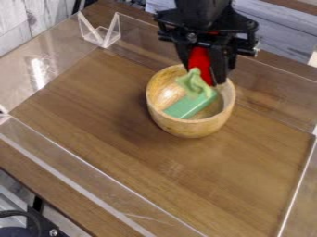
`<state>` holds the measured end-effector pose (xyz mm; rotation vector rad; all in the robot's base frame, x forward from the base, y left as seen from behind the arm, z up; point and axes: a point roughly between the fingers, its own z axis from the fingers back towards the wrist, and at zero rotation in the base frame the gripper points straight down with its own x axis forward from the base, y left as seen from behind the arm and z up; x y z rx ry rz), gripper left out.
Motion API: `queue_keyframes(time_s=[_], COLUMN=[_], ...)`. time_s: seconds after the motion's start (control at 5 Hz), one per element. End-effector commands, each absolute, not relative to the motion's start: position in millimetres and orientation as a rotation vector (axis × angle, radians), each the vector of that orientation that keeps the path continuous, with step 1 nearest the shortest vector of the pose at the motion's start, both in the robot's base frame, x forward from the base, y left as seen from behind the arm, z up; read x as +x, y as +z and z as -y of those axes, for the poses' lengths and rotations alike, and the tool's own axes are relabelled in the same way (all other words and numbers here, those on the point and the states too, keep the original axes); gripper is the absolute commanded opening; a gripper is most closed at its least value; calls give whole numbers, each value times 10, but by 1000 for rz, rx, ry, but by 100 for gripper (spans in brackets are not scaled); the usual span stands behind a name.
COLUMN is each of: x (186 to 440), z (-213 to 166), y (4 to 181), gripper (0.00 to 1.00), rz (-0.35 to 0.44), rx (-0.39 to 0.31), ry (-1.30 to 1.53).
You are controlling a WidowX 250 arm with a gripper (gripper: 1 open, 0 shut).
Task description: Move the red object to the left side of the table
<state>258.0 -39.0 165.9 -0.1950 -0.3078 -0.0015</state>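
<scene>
1. The table [111,120] is a brown wood-grain top that fills most of the view, edged by clear acrylic walls [37,139]. The round wooden bowl [190,102] serves here as the landmark; it sits on the table toward the far right part of the surface.
2. The robot arm's black gripper [202,67] hangs directly above the bowl's far rim, pointing steeply down into it.
3. The bowl stands upright, its opening facing up, with bare tabletop to its left and in front of it.
4. A green block [192,105] lies slanted inside the bowl, across its near half.
5. A small clear folded stand [99,31] sits well to the left of the bowl, at the far edge of the table.
6. The red object [198,61] is pinched between the fingers, which press tight against it; its pale green leafy stem [194,82] dangles below them, just over the bowl's interior and above the green block. Whether the stem touches the block cannot be told.
</scene>
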Motion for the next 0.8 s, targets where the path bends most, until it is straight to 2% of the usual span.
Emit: queue_keyframes(time_s=[0.0, 0.4, 0.6], x=[2602, 2680, 2621], z=[232, 313, 442], y=[1844, 1778, 1827], gripper=[0, 0, 0], rz=[362, 392, 392], rx=[-189, -156, -174], ry=[-4, 209, 170])
